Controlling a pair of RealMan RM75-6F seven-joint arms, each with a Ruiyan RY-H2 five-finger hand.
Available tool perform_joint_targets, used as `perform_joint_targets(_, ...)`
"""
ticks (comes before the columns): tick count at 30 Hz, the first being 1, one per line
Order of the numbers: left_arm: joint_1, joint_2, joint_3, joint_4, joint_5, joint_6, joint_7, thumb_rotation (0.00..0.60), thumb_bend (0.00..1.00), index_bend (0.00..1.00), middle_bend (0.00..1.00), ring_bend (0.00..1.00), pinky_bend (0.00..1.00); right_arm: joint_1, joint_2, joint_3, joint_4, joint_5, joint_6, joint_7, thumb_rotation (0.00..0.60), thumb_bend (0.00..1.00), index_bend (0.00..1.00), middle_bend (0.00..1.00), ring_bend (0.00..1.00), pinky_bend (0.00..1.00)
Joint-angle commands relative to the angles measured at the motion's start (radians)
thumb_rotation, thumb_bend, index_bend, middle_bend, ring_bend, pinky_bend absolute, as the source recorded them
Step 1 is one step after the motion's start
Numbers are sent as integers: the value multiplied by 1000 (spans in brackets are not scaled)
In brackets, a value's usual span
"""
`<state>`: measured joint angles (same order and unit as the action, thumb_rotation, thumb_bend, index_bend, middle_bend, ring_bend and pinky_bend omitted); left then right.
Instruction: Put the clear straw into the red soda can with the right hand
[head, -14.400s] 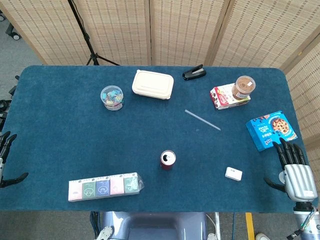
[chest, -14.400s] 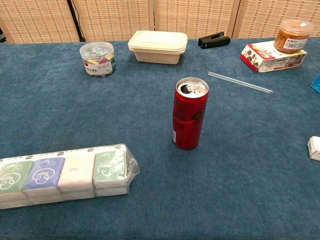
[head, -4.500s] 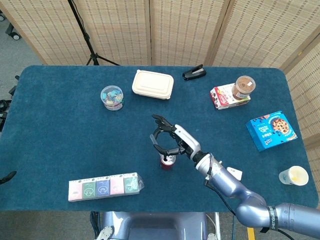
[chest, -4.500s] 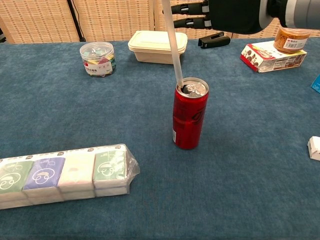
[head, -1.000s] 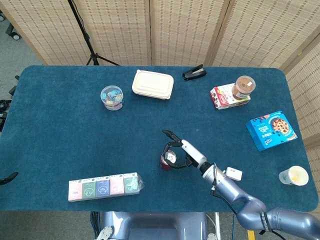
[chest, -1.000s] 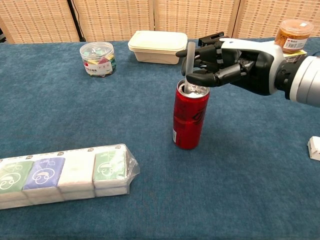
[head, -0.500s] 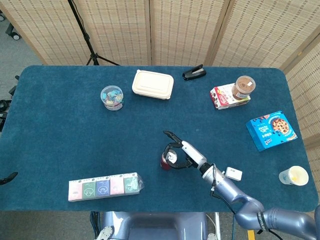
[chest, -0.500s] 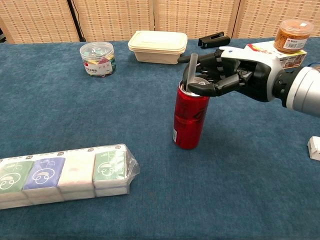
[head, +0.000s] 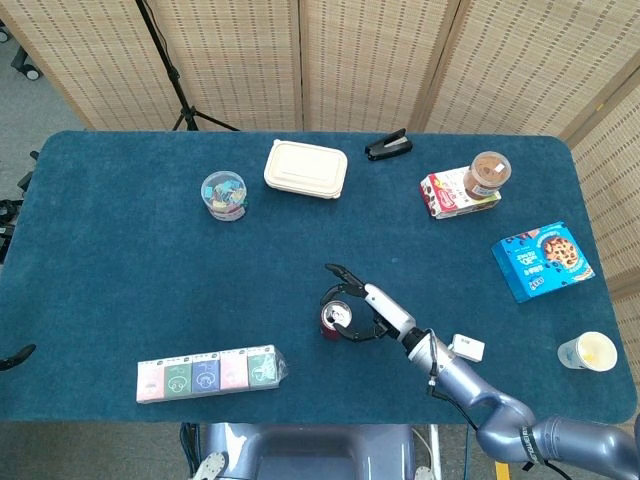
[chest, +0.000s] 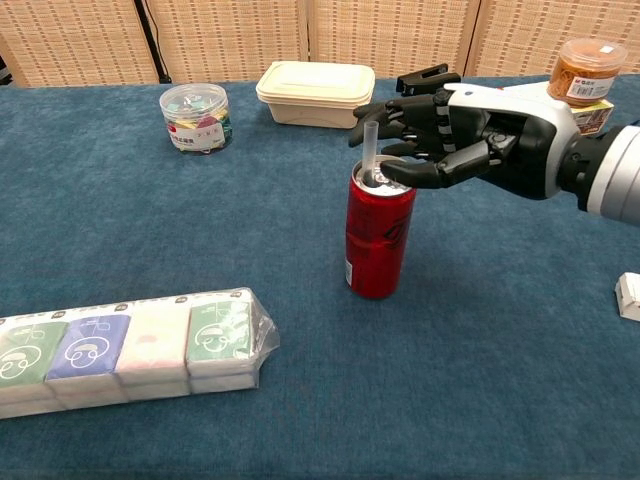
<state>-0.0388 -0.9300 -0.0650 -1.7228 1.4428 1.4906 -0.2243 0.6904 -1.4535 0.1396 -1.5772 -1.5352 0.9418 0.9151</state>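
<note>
Pastel-wrapped tissue packs (chest: 130, 345) lie at lower left of the blue felt surface (chest: 480, 380). Mid-frame stands the tall red soda can (chest: 380, 235), the clear plastic straw (chest: 370, 150) upright in its opening. Around the straw's top, the right hand (chest: 470, 135) hovers, fingers (chest: 400, 110) spread, holding nothing. Farther back sits a cream lidded box (chest: 315, 93).

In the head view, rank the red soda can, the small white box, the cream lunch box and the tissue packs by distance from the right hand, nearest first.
From the right hand:
1. Red soda can, directly under the fingers.
2. Small white box, to its right.
3. Tissue packs, lower left.
4. Cream lunch box, at the far side.
</note>
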Motion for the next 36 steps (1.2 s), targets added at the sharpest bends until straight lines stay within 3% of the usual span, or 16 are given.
perform_joint_targets(1,0,0,-1,0,-1,-1,-1,600,0,0,0,0,0,-2,29,2,-28,-14,21,6,600,478,322,0,0,0)
perform_joint_targets(7,0,1,0,1,0,0,-2,600,0,0,0,0,0,1,94,5,-75,-44,45,17,600,477,176,0,0,0)
perform_joint_targets(9,0,1,0,0,2,0,-2,600,0,0,0,0,0,5,129,0,-88,-70,50,11,600,429,111,0,0,0)
perform_joint_targets(13,3,3,5,-1,6,3,1,600,0,0,0,0,0,-1,193,-1,-86,-100,83,-73,600,86,8,0,0,0)
perform_joint_targets(15,4,4,8,-2,10,3,5,600,0,0,0,0,0,-10,210,5,-76,-87,99,-128,600,11,0,0,0,0)
perform_joint_targets(17,6,6,11,-2,15,4,12,600,0,0,0,0,0,-24,228,7,-53,-79,119,-204,600,0,0,0,0,0)
perform_joint_targets(18,9,6,15,-2,23,11,16,600,0,0,0,0,0,-53,261,3,-11,-82,156,-324,600,0,0,0,0,0)
perform_joint_targets(22,15,4,19,0,33,22,19,600,0,0,0,0,0,-134,324,-17,-34,-52,235,-571,600,0,0,0,0,0)
perform_joint_targets(28,22,-1,29,5,54,36,36,600,0,0,0,0,0,-271,362,-64,-52,-17,374,-816,600,0,0,0,0,0)
perform_joint_targets(36,23,-23,46,23,69,29,82,600,0,0,0,0,0,-430,318,-117,0,-53,582,-932,600,0,0,0,0,0)
